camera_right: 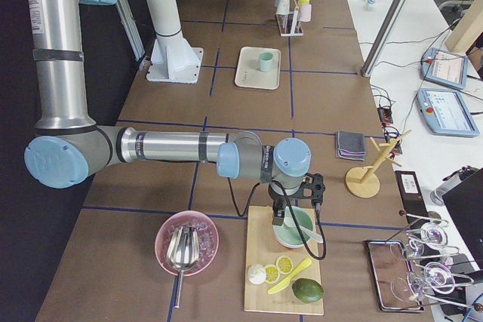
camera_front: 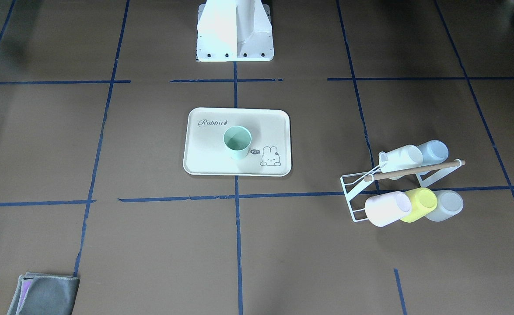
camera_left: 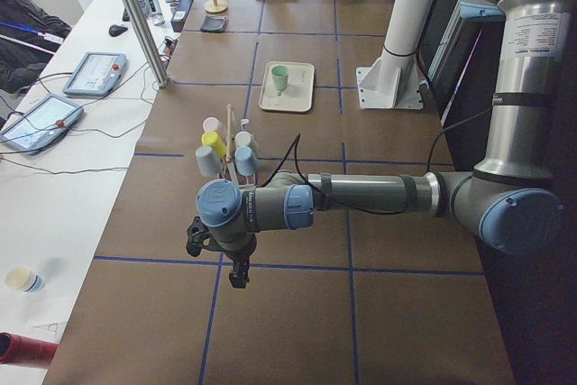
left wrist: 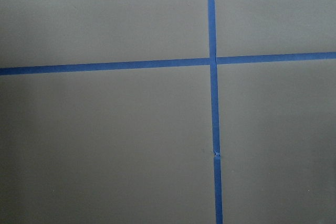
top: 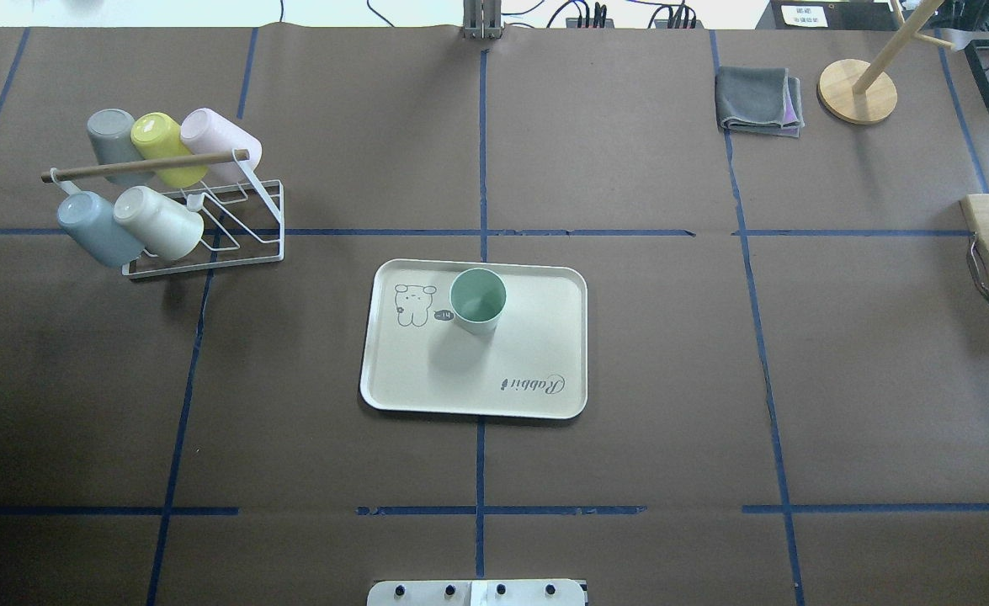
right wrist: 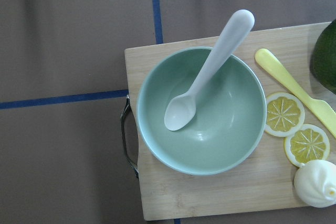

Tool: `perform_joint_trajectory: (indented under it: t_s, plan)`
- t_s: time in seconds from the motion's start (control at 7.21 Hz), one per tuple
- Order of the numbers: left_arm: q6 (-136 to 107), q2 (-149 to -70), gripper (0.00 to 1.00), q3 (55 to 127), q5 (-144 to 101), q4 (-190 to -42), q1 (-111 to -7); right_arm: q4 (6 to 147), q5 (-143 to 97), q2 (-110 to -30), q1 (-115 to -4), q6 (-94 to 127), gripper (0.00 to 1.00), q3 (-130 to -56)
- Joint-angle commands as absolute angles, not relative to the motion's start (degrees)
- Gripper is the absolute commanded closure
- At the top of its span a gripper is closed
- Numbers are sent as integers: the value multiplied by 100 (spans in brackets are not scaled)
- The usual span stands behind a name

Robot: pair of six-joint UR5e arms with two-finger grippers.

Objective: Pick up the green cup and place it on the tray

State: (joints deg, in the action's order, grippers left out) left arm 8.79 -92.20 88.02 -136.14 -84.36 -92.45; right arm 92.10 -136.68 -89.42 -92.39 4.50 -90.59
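The pale mint-green cup (camera_front: 237, 142) stands upright on the cream "Rabbit" tray (camera_front: 208, 162) at the table's middle; the cup (top: 477, 299) and the tray (top: 460, 379) show the same in the overhead view. No gripper is near them. My left gripper (camera_left: 236, 272) hangs over bare table at the left end, seen only in the exterior left view. My right gripper (camera_right: 290, 220) hangs over a green bowl at the right end, seen only in the exterior right view. Both are open.
A white wire rack (top: 208, 261) holds several pastel cups, one of them yellow (top: 157, 143). A grey cloth (top: 759, 101) and a wooden stand (top: 858, 91) sit at the far right. A cutting board (right wrist: 210, 198) carries the green bowl (right wrist: 231, 129), a spoon and lemon slices.
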Motion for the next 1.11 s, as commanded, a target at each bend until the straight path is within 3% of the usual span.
perform_joint_trajectory:
  t_s: [0.0,0.97]
  plan:
    - [879,-9220,0,8824,-13614,-8437,-9246,9080,-13667,-9053,-9308,448,0,-9149]
    - [879,-9220,0,8824,-13614,-8437,-9237,8754,-13694,-9114,-9325,510,0,-9132]
